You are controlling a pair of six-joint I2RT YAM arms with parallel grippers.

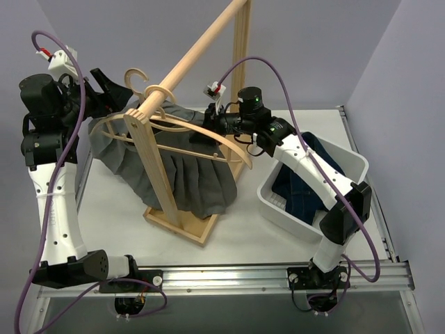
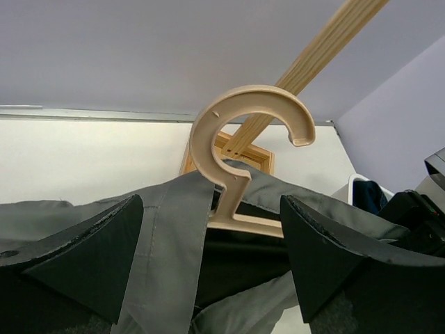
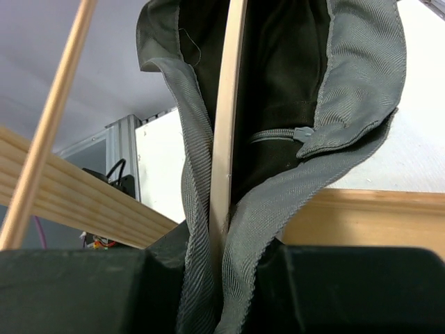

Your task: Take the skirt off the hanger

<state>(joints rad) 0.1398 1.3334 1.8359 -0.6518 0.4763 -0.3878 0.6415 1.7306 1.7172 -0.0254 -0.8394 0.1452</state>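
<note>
A grey pleated skirt (image 1: 182,177) hangs on a pale wooden hanger (image 1: 182,128) at the wooden rack. My left gripper (image 1: 115,89) is open beside the hanger's hook (image 1: 136,75). In the left wrist view the hook (image 2: 243,129) stands upright between and beyond my spread fingers (image 2: 90,247), with the skirt's waistband (image 2: 167,236) draped below it. My right gripper (image 1: 211,125) is shut on the skirt's waistband at the hanger's right arm. In the right wrist view the grey waistband (image 3: 261,229) is pinched between the jaws.
The rack's slanted rod (image 1: 198,45) and upright post (image 1: 156,170) stand on a wooden base (image 1: 188,226). A white bin (image 1: 348,170) holding dark blue clothes (image 1: 306,191) sits at the right, under my right arm.
</note>
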